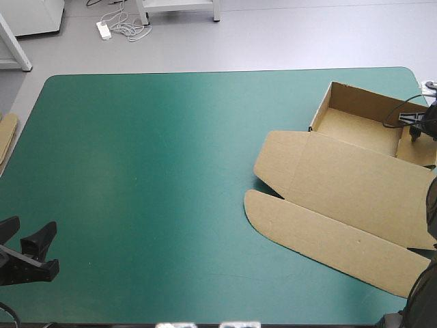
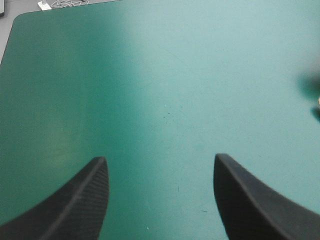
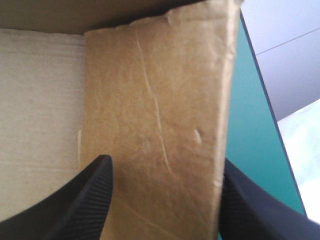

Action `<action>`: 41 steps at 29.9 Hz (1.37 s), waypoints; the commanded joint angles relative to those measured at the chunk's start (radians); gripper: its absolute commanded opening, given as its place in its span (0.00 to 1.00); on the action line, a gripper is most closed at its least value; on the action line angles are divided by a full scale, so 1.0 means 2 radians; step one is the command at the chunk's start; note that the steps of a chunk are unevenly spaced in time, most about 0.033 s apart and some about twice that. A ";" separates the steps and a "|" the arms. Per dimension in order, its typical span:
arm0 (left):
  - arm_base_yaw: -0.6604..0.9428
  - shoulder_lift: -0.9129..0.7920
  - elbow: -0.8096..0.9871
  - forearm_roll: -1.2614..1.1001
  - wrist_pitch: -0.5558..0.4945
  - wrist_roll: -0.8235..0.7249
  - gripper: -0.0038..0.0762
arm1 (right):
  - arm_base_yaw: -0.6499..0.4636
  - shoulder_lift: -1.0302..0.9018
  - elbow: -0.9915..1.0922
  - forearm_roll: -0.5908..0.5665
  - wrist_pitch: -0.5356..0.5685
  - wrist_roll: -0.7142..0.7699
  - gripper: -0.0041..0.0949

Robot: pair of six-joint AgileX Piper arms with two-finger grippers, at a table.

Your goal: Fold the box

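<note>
Right wrist view: right fingers, spread, straddle the box wall; left wrist view: left fingers gape.

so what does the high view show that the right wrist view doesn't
Only the high view: the whole box, an open tray with its lid flat, near the table's far right corner; the left gripper, open over bare teal-green cover; an edge of more board at the table's left edge. Only the right wrist view: one creased brown panel of the tray up close, between the open fingers of the right gripper. Both: the box, the cover and the right gripper at the tray's right end.
</note>
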 commanded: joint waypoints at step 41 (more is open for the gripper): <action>-0.003 -0.185 0.216 0.032 -0.152 -0.030 0.49 | 0.337 -0.972 0.632 0.023 -0.202 -0.030 0.44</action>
